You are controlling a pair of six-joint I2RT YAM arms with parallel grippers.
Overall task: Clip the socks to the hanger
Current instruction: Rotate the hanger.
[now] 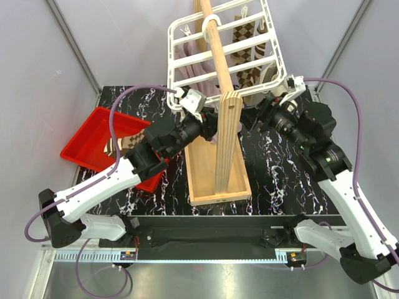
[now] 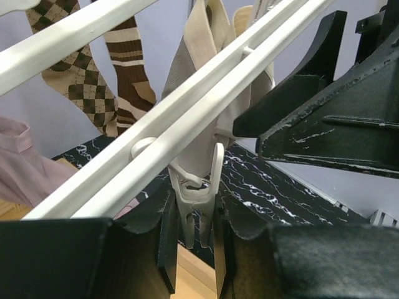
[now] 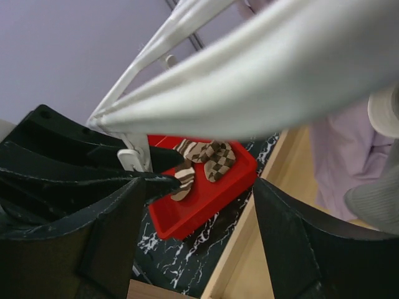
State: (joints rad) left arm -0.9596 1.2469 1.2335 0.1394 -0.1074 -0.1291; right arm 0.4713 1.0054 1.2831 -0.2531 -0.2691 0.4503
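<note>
Top view: the hanger (image 1: pixel 176 28) hangs on the pole (image 1: pixel 215 43), socks (image 1: pixel 246 53) beneath; two socks lie in the left tray (image 1: pixel 87 134). Left wrist: the left gripper (image 2: pixel 194 230) pinches a peg (image 2: pixel 198 187), likely to open it. Right wrist: the right gripper (image 3: pixel 201 187) is spread beside the hanger's corner, gripping nothing.

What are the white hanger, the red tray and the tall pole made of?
The hanger looks like smooth white plastic: moulded, glossy bars. The red tray seems plastic too, evenly coloured and shiny. The pole looks like pale bare wood, showing grain.
</note>
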